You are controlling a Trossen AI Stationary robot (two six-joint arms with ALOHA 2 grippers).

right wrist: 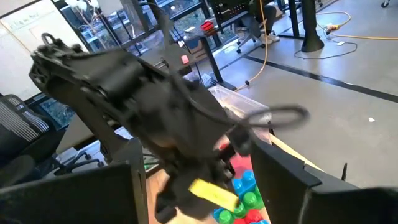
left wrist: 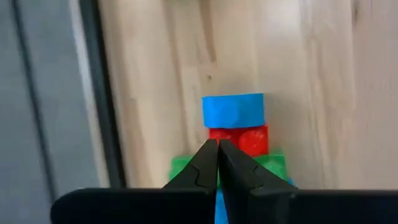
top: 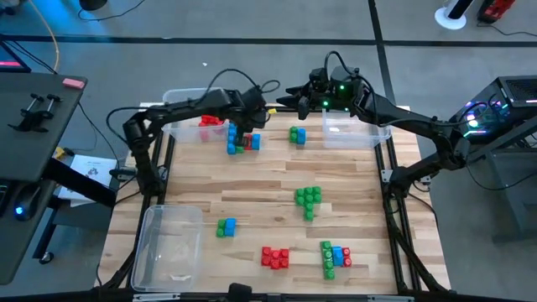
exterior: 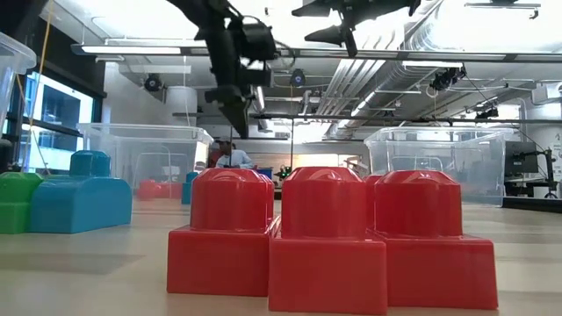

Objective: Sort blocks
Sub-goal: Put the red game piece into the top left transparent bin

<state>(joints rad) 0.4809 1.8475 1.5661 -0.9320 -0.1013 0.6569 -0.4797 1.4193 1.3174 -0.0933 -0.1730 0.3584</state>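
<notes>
Red blocks [exterior: 329, 237] in a sideways row up front; left hand [left wrist: 217, 152] pinched together, empty, above a mixed cluster [top: 242, 141].

left arm [right wrist: 143, 130] blurred, hiding blocks [right wrist: 242, 199]

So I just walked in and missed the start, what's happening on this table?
Two robot arms are sorting coloured blocks. The left pincer is shut, fingertips together, right above a mixed blue, red and green cluster beside the bin with red blocks; it does not appear to hold anything. The right pincer hangs open nearby. Other clusters, such as the red blocks, lie unsorted.
</notes>
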